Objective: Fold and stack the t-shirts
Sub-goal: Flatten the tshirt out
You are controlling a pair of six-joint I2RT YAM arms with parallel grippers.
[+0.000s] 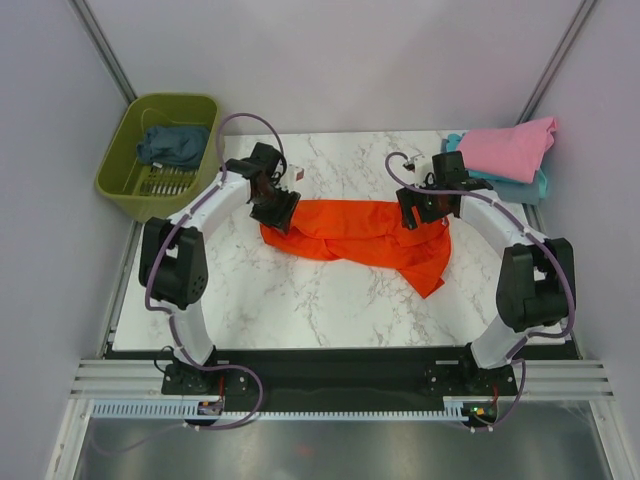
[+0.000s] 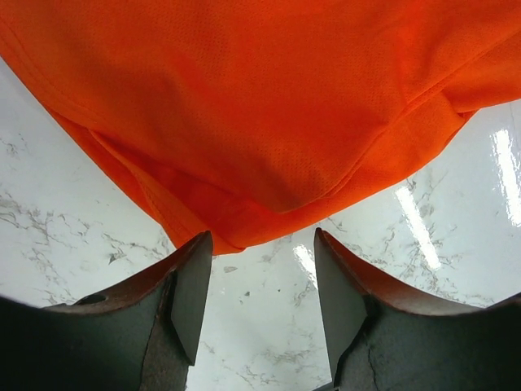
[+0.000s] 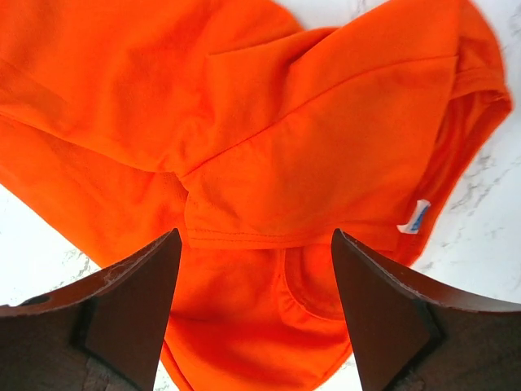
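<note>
Sizing up the limp orange-red t-shirt point(image 1: 350, 235)

It lies crumpled on the desk point(image 1: 300, 300), apart from the basket point(image 1: 120, 195). Left end effector point(image 2: 260, 236) open, empty, at its basket-side edge; right end effector point(image 3: 255, 234) wide over the far end. I expect light, floppy cloth: pinch hems

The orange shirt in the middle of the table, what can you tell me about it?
The orange-red t-shirt is plain soft fabric, crumpled and partly folded over itself, lying across the white marble table. A small white-and-blue label shows at one hem. The left gripper is open just short of its left edge, and the right gripper is open above its right part. Neither holds it.
</note>
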